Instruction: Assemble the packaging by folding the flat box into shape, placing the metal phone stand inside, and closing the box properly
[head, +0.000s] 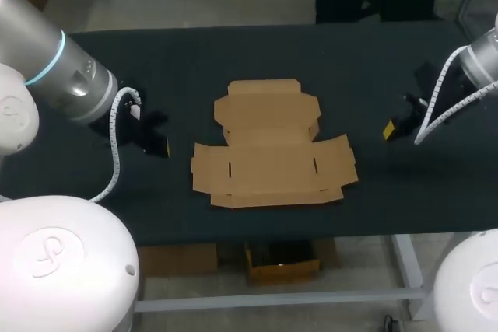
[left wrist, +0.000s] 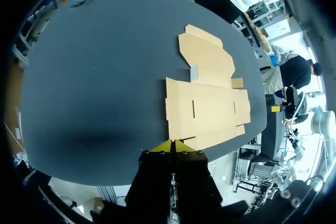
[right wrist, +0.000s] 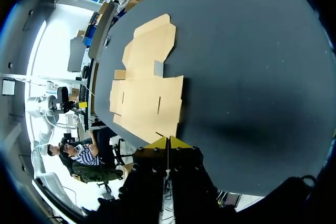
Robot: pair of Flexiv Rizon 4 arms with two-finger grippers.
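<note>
Noted flat, unfolded box [head: 272, 145] at mid-tabletop [head: 350, 60]. Found left hand [left wrist: 172, 143] and right hand [right wrist: 168, 140] clenched, empty, flanking it without contact.

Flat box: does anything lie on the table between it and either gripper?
Nothing visible does. The flat box lies unfolded in the middle of the table. Only bare dark surface separates it from the left gripper and the right gripper, both with jaws shut.
</note>
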